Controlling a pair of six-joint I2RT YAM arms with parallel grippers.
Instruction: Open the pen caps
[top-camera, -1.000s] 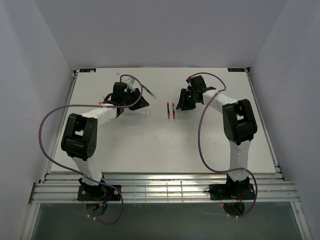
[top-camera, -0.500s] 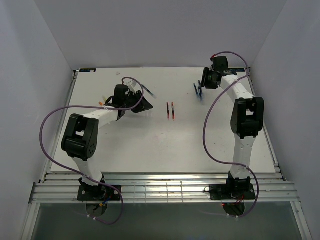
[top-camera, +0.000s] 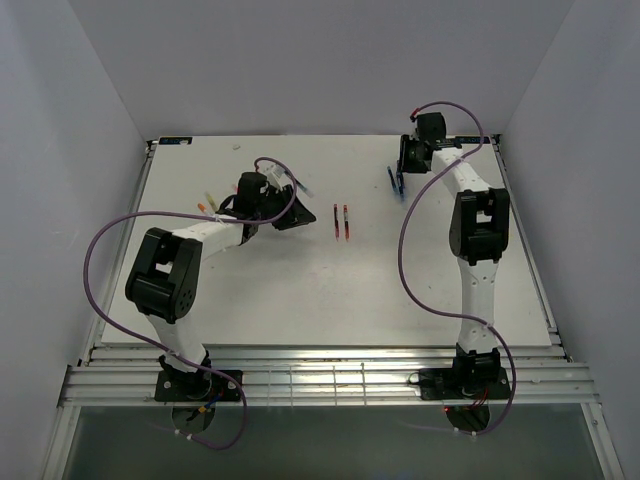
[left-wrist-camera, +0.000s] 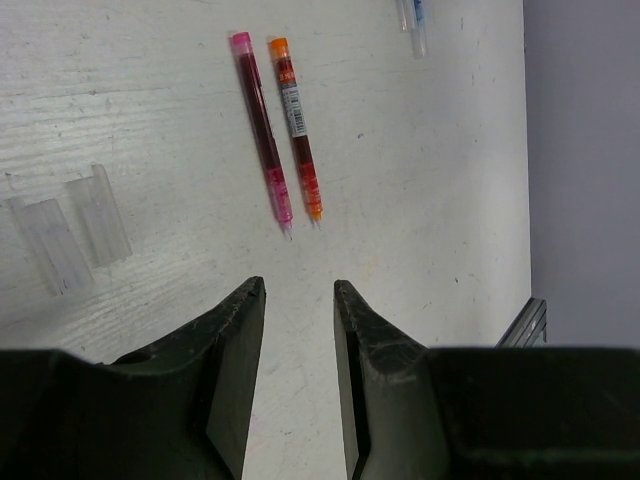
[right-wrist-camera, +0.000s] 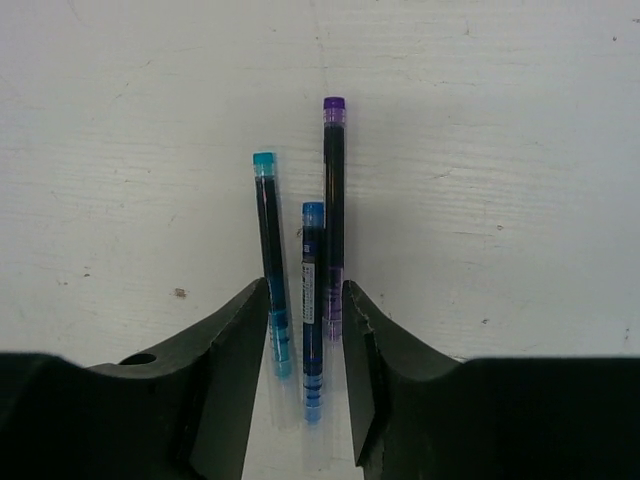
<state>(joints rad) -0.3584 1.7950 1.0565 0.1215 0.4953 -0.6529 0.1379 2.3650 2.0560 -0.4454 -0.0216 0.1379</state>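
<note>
In the left wrist view a pink pen (left-wrist-camera: 262, 130) and an orange pen (left-wrist-camera: 297, 130) lie side by side ahead of my left gripper (left-wrist-camera: 297, 290), which is open with only bare table between its fingers. Two loose clear pen caps (left-wrist-camera: 75, 230) rest to the left of them. My right gripper (right-wrist-camera: 305, 295) is open and straddles a teal pen (right-wrist-camera: 268, 230), a blue pen (right-wrist-camera: 312, 270) and a purple pen (right-wrist-camera: 333, 190). Their clear capped ends lie between its fingers. From above, the right gripper (top-camera: 404, 172) is at the back right and the left gripper (top-camera: 292, 213) is left of the middle pens (top-camera: 341, 220).
More small pens (top-camera: 205, 203) lie at the table's left side beside the left arm. Purple cables (top-camera: 100, 250) loop out from both arms. White walls close the table (top-camera: 320, 290) on three sides, and a metal rail (top-camera: 320, 375) runs along the near edge.
The right arm has swung from beside the two middle pens to the back right, over the blue pens. The left gripper has shifted slightly right toward the middle pens.
</note>
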